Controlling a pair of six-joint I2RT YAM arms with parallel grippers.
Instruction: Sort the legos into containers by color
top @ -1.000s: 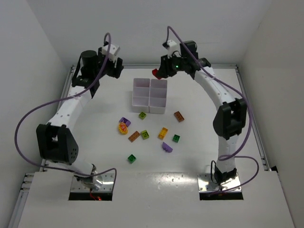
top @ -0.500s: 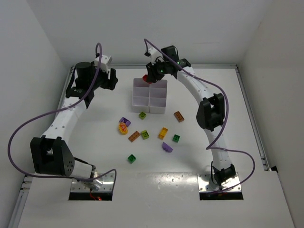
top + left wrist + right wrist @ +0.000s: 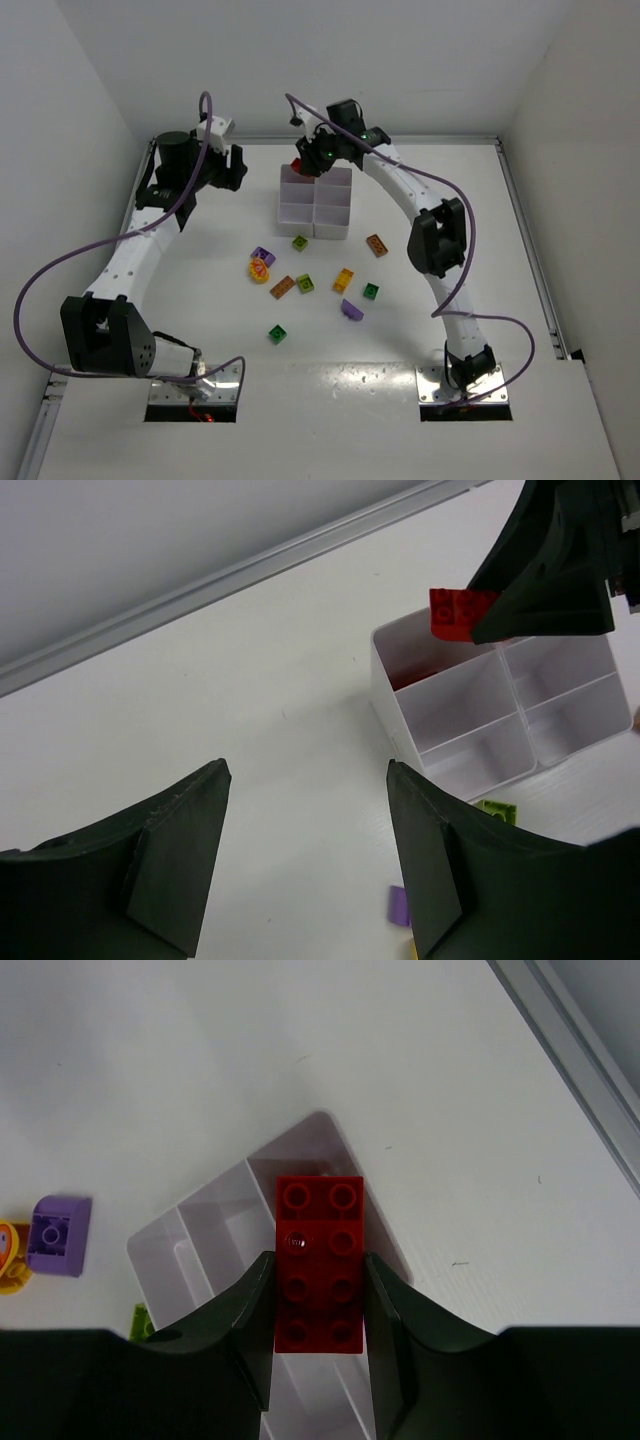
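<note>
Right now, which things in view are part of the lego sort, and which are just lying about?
Job: red plastic brick held in the right arm's fingers over the white plastic compartment tray; loose purple brick, green brick, orange brick, yellow brick.
Lying about: purple cables, metal rail at the far edge, metal base plates.

red lego (image 3: 319, 1263): held above containers (image 3: 315, 203), far-left cell | other legos (image 3: 343, 280): scattered loose nearby

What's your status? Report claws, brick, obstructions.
Right claw shut on red rectangular plastic brick, over white plastic grid tray's far-left corner. Left claw open, empty. Nothing between brick and tray.
</note>
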